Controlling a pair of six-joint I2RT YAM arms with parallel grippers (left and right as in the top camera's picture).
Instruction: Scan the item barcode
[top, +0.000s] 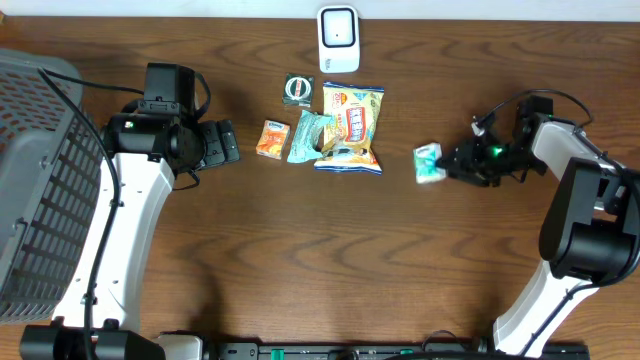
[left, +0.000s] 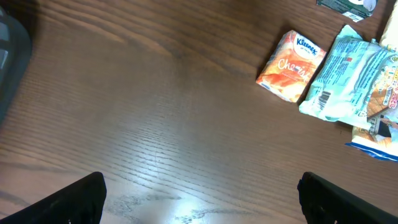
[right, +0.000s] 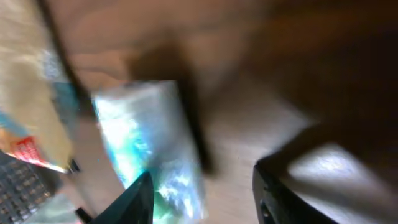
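1. Only the overhead view shows the whole layout. The white barcode scanner (top: 338, 38) stands at the table's 12 o'clock edge. Below it a small dark-green packet, an orange Kleenex pack (top: 272, 139), a teal packet (top: 305, 138) and a snack bag (top: 351, 128) lie clustered. A grey basket (top: 30, 190) sits at 9 o'clock.
2. The green-and-white packet (top: 428, 163) lies on the wood at the snack bag's 3 o'clock, apart from the cluster.
3. The left wrist view shows print: the Kleenex name on the orange pack and a barcode on the teal packet's upturned face.
4. The right wrist view is badly blurred. It shows the green-and-white packet close against one finger (right: 140, 199), with a gap to the other finger.
5. The right gripper (top: 452, 165) reaches in low from 3 o'clock, its tips at the packet's edge and its jaws partly apart. Blur hides whether it touches the packet.
6. The left gripper (top: 222, 143) points toward 3 o'clock, near the Kleenex pack. Its fingers are spread wide over bare wood, holding nothing.
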